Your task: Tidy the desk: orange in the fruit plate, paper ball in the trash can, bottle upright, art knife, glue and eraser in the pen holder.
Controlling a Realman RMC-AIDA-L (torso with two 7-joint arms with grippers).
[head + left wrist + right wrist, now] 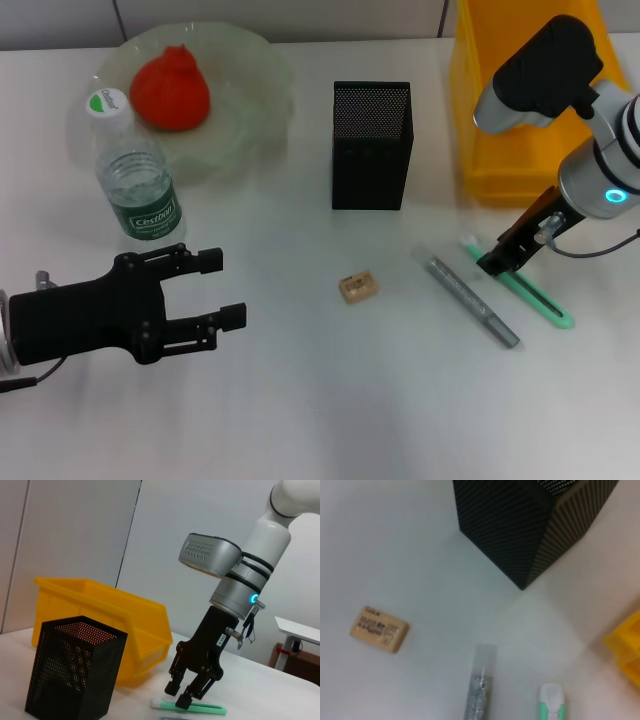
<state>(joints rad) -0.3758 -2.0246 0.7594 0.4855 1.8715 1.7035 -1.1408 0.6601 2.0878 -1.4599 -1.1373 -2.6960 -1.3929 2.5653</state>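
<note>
Surface: a plain white matte table [300, 400] filled the head view, its far edge meeting pale wall panels; the left wrist view showed grey-white wall panels behind it.
Art knife: a slim green-and-white plastic art knife [520, 283] lay flat on the table toward the right edge, slanting away from the far right corner.
Right gripper: the black right gripper [497, 262] stood over the knife's far end, fingertips at or just above it, jaws parted, one to each side of the knife; whether they touched it could not be told.
Glue: a grey glitter glue stick [472, 298] with a clear end lay just beside the knife, roughly parallel, on the side toward the table's middle.
Eraser: a small tan rectangular eraser [358, 288] with printed text lay flat near the table's middle, well apart from the glue.
Pen holder: a black perforated-mesh square pen holder [371, 146] stood upright toward the far edge, beyond the eraser.
Bin: a glossy yellow plastic bin [500, 120] sat at the far right corner, near the pen holder.
Fruit plate: a translucent pale green wavy plate [250, 100] sat at the far left, holding a red-orange rounded fruit [170, 90].
Bottle: a clear plastic bottle [138, 180] with green label and white cap stood upright, near the plate's near rim.
Left gripper: the black left gripper [225, 290] hovered near the left edge, jaws spread apart and holding nothing.
</note>
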